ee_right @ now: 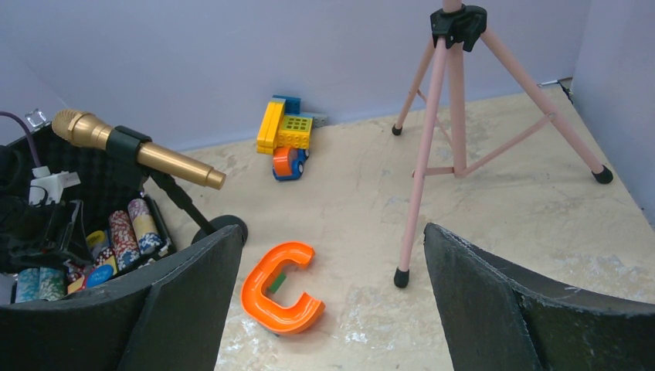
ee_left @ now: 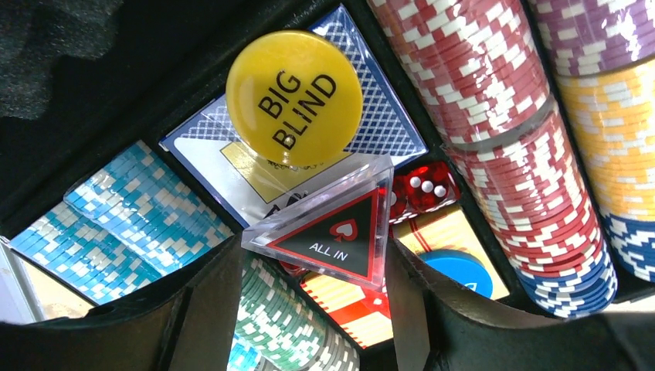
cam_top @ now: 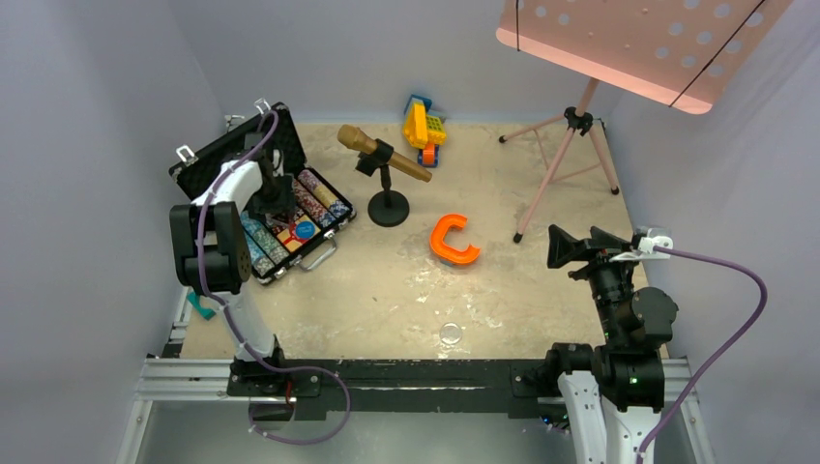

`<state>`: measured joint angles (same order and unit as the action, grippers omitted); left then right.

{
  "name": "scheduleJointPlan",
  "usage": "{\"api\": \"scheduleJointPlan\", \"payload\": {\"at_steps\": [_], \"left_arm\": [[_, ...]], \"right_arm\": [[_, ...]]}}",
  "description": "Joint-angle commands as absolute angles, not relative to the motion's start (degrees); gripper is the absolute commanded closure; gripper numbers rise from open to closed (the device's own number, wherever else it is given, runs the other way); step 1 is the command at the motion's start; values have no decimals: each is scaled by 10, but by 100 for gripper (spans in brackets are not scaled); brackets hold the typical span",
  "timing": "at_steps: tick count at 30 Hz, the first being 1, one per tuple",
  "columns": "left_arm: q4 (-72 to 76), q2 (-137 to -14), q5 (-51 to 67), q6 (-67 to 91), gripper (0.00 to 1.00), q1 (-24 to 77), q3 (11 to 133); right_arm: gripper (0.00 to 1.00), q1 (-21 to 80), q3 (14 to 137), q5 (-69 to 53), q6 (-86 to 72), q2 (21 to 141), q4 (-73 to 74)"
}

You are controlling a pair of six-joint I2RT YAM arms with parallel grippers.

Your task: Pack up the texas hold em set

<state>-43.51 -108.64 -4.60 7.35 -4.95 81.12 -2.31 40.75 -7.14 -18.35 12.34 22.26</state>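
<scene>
The black case (cam_top: 208, 162) lies open at the far left, lid up, and shows at the left of the right wrist view (ee_right: 93, 182). It holds rows of chips (ee_left: 494, 100), card decks (ee_left: 386, 116), red dice (ee_left: 425, 185), a blue button (ee_left: 459, 270) and a yellow "BIG BLIND" button (ee_left: 293, 97). My left gripper (cam_top: 276, 208) reaches down into the case. In its wrist view the left gripper (ee_left: 313, 255) has both fingers against the clear triangular "ALL IN" button (ee_left: 332, 232), tilted over the dice and cards. My right gripper (cam_top: 561, 246) is open and empty at the right, also in its wrist view (ee_right: 332, 232).
A gold microphone on a black stand (cam_top: 382, 155) stands just right of the case. An orange C-shaped piece (cam_top: 453, 240) lies mid-table, a yellow toy (cam_top: 424, 128) at the back. A pink music stand tripod (cam_top: 571, 155) stands back right. A small clear disc (cam_top: 450, 333) lies near the front edge.
</scene>
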Motion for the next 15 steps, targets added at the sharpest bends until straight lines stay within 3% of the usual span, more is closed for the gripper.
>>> {"api": "scheduleJointPlan", "payload": {"at_steps": [1, 15], "left_arm": [[-453, -1059, -9, 50, 64, -43, 800], [-478, -1023, -81, 36, 62, -4, 777]], "right_arm": [[9, -22, 405, -74, -177, 124, 205], [9, -22, 405, -74, -177, 122, 205]]}}
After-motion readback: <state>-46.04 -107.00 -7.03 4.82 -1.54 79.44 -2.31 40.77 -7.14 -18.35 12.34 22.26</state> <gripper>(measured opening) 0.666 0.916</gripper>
